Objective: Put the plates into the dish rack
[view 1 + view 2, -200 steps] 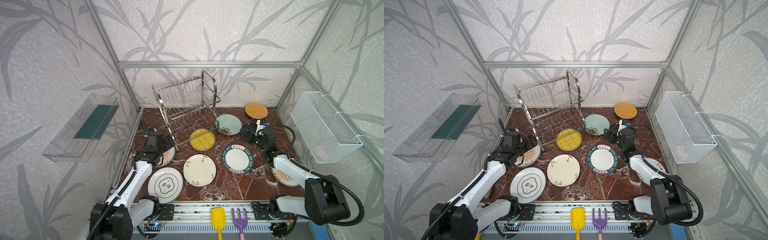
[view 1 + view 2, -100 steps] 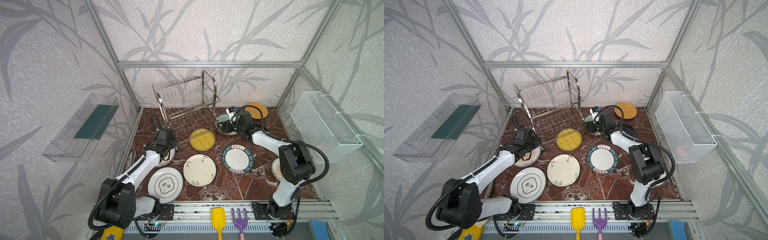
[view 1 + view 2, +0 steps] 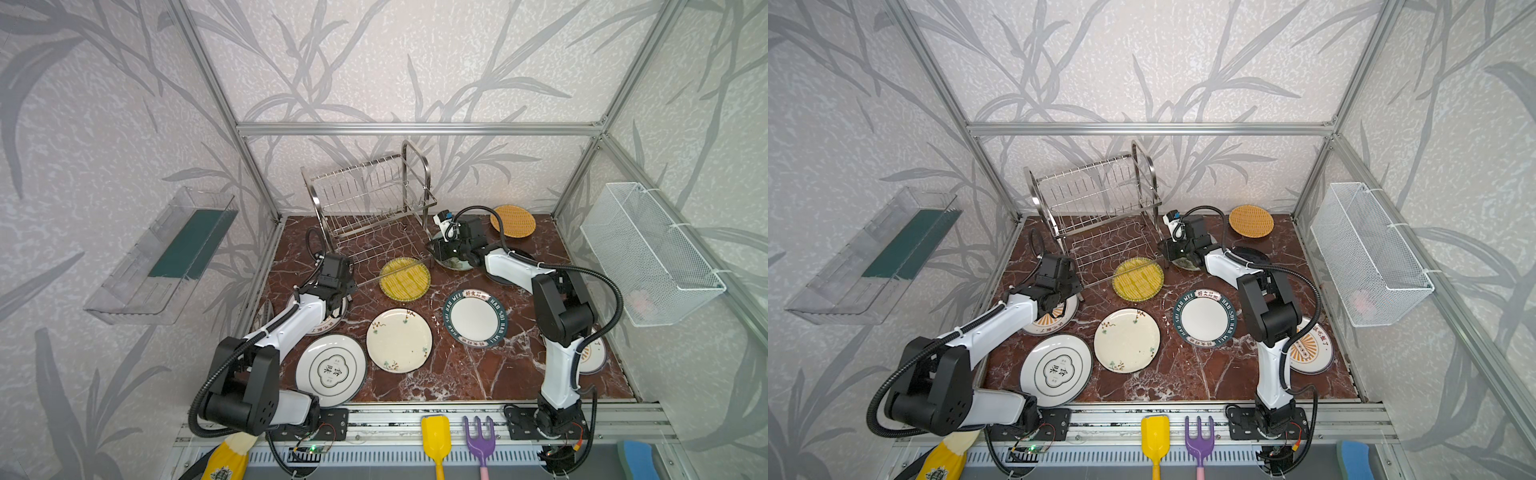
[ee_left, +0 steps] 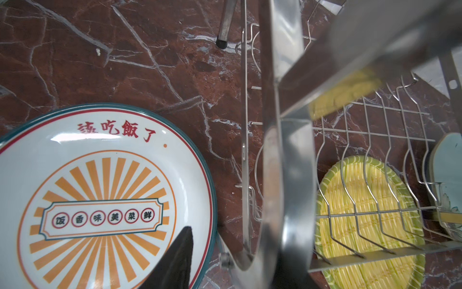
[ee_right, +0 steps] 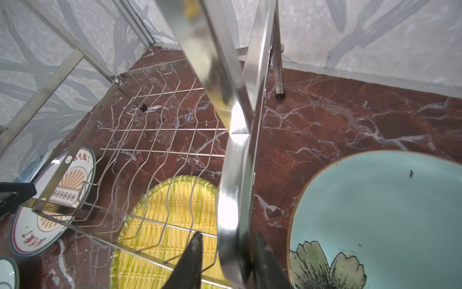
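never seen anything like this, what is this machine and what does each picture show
Two robot arms are fixed at the front of a marble table. Two pictures look down from overhead, nearly alike; two come from cameras on the arms' wrists. Plates lie flat on the table, among them a yellow plate, a pale teal plate and a sunburst plate. At the back stands a steel dish rack, no plates in its slots. The left end effector and the right end effector each reach to an arched side frame of the rack; the right one's fingers straddle it. Whether either grips is unclear. No plate is held.
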